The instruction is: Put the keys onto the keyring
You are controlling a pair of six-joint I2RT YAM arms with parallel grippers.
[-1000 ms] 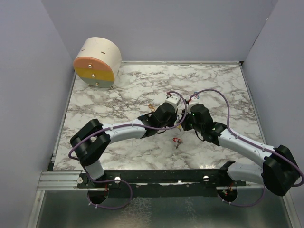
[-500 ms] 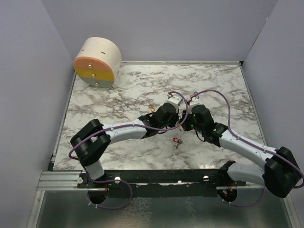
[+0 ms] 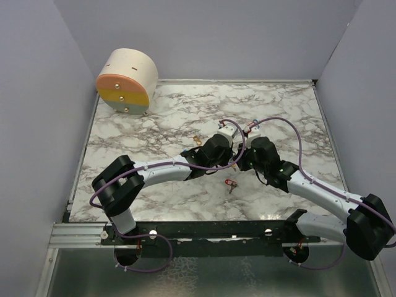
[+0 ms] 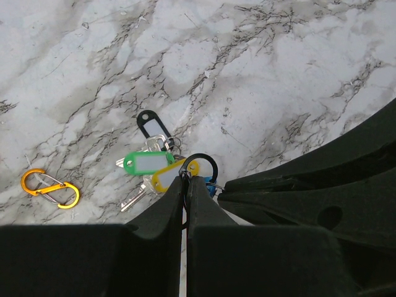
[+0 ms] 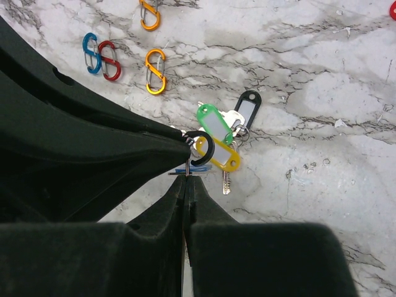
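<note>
Hardly anything is shifting from a second ago: the left arm [image 3: 167, 167] and right arm [image 3: 315, 189] are staying nose to nose at mid-table, with only the right elbow sagging slightly toward the near edge. From above, the wrists are hiding both sets of fingertips. A red-tagged key [image 3: 231, 184] is lying alone on the marble table [image 3: 154, 117], just nearward of the meeting point.

Through the left wrist camera, the left gripper [image 4: 185, 178] is pinching shut on the rim of the black keyring [image 4: 199, 166], right at its tips. The green tag [image 4: 147, 163], yellow tag [image 4: 170, 175] and black tag [image 4: 148, 122] are fanning out beyond it; whether they are threaded on I cannot tell. An orange carabiner [image 4: 51, 189] is resting well apart.

Through the right wrist camera, the right gripper [image 5: 185, 179] is also pressing closed, apparently on the blue-tagged key [image 5: 178, 173], which is showing only as a thin edge. The keyring is sitting just ahead of these tips, looking like a hook whose gap is facing left, toward the left gripper's fingers. The next move is probably the left gripper opening while the right is staying shut.
</note>
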